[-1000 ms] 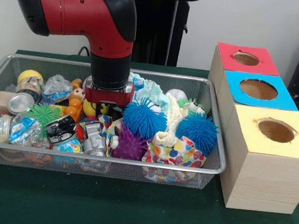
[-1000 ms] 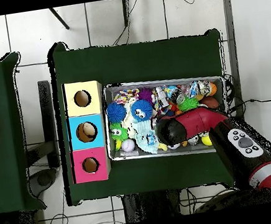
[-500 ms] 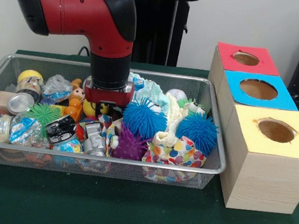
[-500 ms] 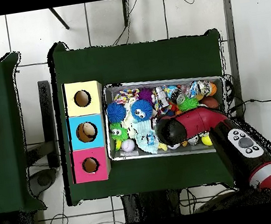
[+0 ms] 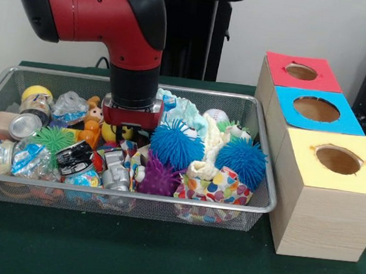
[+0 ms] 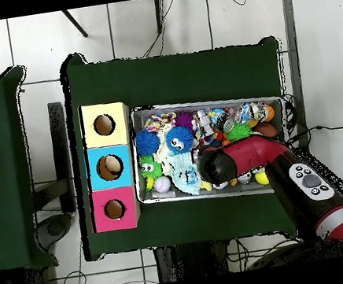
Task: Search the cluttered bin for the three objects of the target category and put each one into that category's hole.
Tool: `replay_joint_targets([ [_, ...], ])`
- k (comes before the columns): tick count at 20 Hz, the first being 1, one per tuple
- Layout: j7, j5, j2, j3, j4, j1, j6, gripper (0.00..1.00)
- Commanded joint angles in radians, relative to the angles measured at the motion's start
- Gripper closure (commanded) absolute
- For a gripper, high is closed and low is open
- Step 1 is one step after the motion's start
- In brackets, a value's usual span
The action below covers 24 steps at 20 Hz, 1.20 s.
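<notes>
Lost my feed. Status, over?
Claw low in bin, fingers hidden. Nothing seen held. Blue spiky ball right beside it. Clutter all around.

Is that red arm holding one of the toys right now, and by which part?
Cannot be told: the gripper is down among the toys in the bin, and its tips are hidden.

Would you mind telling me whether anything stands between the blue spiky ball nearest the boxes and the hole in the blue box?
The blue spiky ball lies inside the wire bin, whose end wall stands between it and the blue box. Above that rim, nothing visible blocks the hole.
</notes>
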Motion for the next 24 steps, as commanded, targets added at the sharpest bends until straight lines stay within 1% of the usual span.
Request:
replay_joint_targets([
  [1,-0.052,-0.001,-0.001,-0.003,-0.015,-0.014,-0.004,0.0],
  [3,-0.052,0.0,-0.003,-0.004,-0.016,-0.013,-0.003,0.0],
  [4,-0.043,0.017,-0.002,-0.01,-0.014,-0.014,0.021,1.0],
  [9,-0.031,0.03,-0.005,-0.01,-0.001,-0.009,0.027,1.0],
  [16,-0.041,0.04,-0.005,-0.011,-0.01,-0.005,0.042,1.0],
  [21,-0.047,0.04,-0.006,-0.008,-0.009,-0.009,0.035,1.0],
  [24,-0.045,0.035,-0.02,-0.006,-0.002,-0.008,0.019,1.0],
])
